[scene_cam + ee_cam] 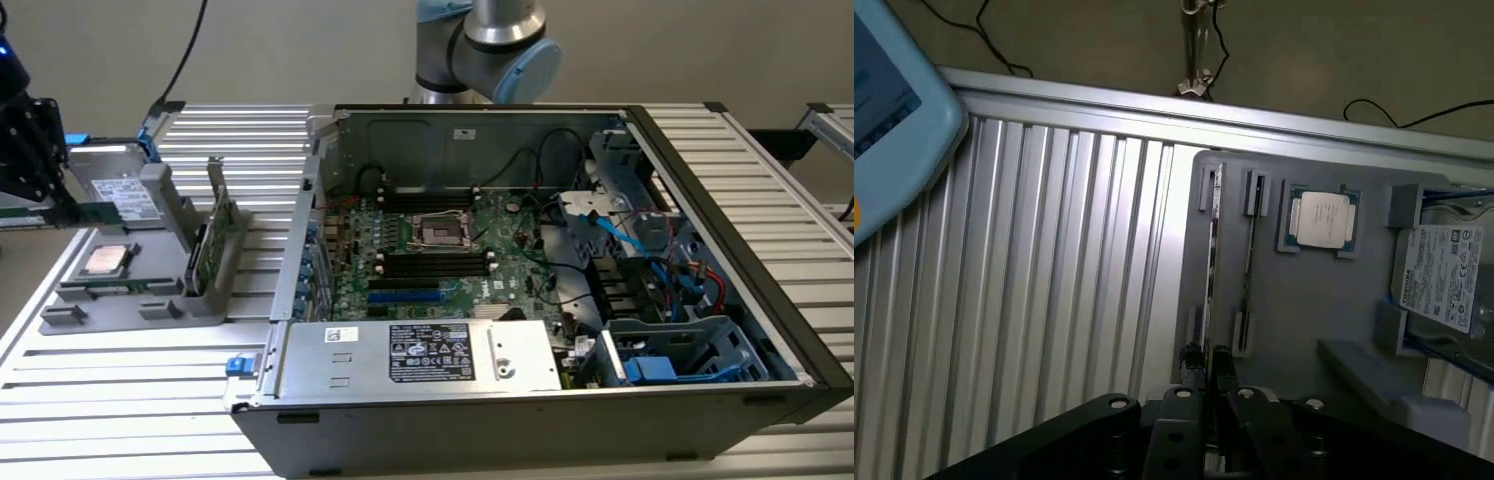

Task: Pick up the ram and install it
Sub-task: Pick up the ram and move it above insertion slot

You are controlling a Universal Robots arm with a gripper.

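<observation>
The ram [199, 256] is a narrow green stick held in my gripper above the grey holder [134, 300], at the exterior view's left beside the open computer case. In the wrist view the ram [1212, 262] runs lengthwise out from between my gripper's fingers. My gripper [1208, 366] holds the ram, its dark fingers drawn close together on it. In the exterior view the gripper [24, 150] is a dark shape at the far left edge, holding the ram up.
A silver processor chip [1320, 218] and a labelled drive [1446, 276] sit in the holder. The case [747, 300] lies open with the motherboard's black memory slots [430, 264] exposed, a power supply [420, 352] in front and cables at the right. Ribbed aluminium table [1054, 300] surrounds everything.
</observation>
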